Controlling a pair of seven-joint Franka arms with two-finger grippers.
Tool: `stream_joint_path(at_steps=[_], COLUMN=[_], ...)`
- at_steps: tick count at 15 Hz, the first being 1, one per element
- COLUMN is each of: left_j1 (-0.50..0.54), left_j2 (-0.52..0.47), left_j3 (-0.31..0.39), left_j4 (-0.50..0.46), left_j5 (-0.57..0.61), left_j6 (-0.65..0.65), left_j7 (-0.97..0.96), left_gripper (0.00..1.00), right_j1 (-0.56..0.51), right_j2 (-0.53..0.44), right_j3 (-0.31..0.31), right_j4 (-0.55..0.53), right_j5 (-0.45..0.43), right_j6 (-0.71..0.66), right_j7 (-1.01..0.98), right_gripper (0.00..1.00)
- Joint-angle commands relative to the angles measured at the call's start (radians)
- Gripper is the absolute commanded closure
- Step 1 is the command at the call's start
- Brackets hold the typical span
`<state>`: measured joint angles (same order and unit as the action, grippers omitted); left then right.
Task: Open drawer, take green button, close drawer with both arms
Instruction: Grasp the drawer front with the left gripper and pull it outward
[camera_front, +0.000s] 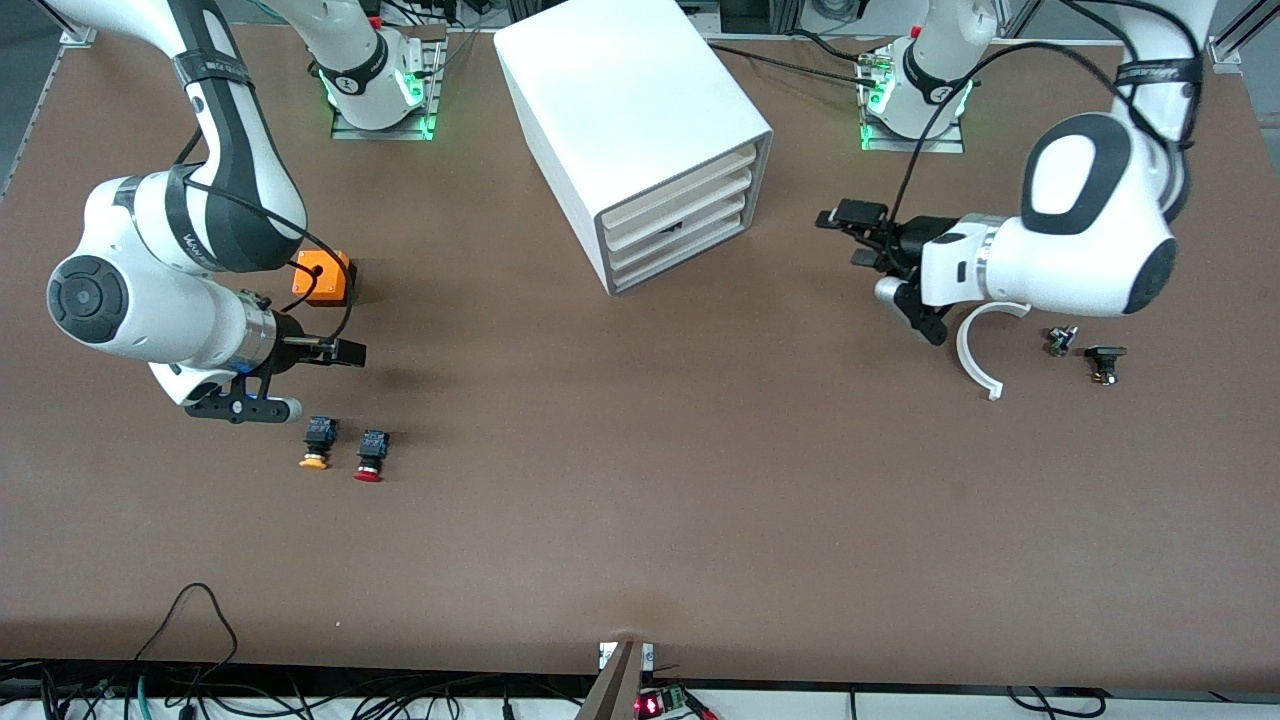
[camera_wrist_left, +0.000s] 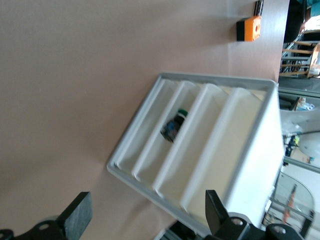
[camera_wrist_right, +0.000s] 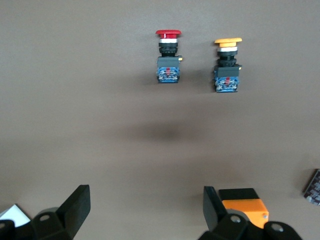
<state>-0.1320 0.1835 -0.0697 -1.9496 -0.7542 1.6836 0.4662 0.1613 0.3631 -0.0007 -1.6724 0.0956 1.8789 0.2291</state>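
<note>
The white cabinet (camera_front: 620, 110) stands at the middle of the table near the arms' bases, with four cream drawer fronts that sit flush. The green-capped button (camera_wrist_left: 175, 125) shows over the front of the drawer (camera_front: 715, 222) second from the bottom, also seen in the left wrist view (camera_wrist_left: 155, 150); in the front view it is a dark spot (camera_front: 672, 228). My left gripper (camera_front: 850, 237) is open and empty in front of the drawers, toward the left arm's end (camera_wrist_left: 146, 215). My right gripper (camera_front: 340, 355) is open and empty over bare table (camera_wrist_right: 145, 210).
A red-capped button (camera_front: 371, 455) (camera_wrist_right: 168, 55) and a yellow-orange-capped one (camera_front: 318, 443) (camera_wrist_right: 227, 65) lie near the right gripper. An orange box (camera_front: 322, 277) (camera_wrist_right: 242, 207) sits beside it. A white curved piece (camera_front: 975, 350) and small black parts (camera_front: 1105, 362) lie under the left arm.
</note>
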Motion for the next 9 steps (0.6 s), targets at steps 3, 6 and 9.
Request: stream_joint_path(at_steps=[3, 6, 9], left_j1=[0.003, 0.003, 0.003], left_j2=[0.002, 0.072, 0.158], left_j3=[-0.097, -0.101, -0.101], left_j4=[-0.211, -0.271, -0.314], left_j5=[-0.206, -0.396, -0.539], left_j6=[0.260, 0.280, 0.280], left_j7=[0.219, 0.437, 0.635], left_gripper=[0.00, 0.00, 0.01], right_j1=[0.092, 0.135, 0.170], right_j2=[0.007, 0.007, 0.010], right_j3=[-0.002, -0.002, -0.002], right_j4=[0.045, 0.077, 0.105], right_j5=[0.010, 0.010, 0.010], right_j6=[-0.004, -0.015, -0.026], right_j7=[0.186, 0.283, 0.369], right_gripper=[0.00, 0.00, 0.00])
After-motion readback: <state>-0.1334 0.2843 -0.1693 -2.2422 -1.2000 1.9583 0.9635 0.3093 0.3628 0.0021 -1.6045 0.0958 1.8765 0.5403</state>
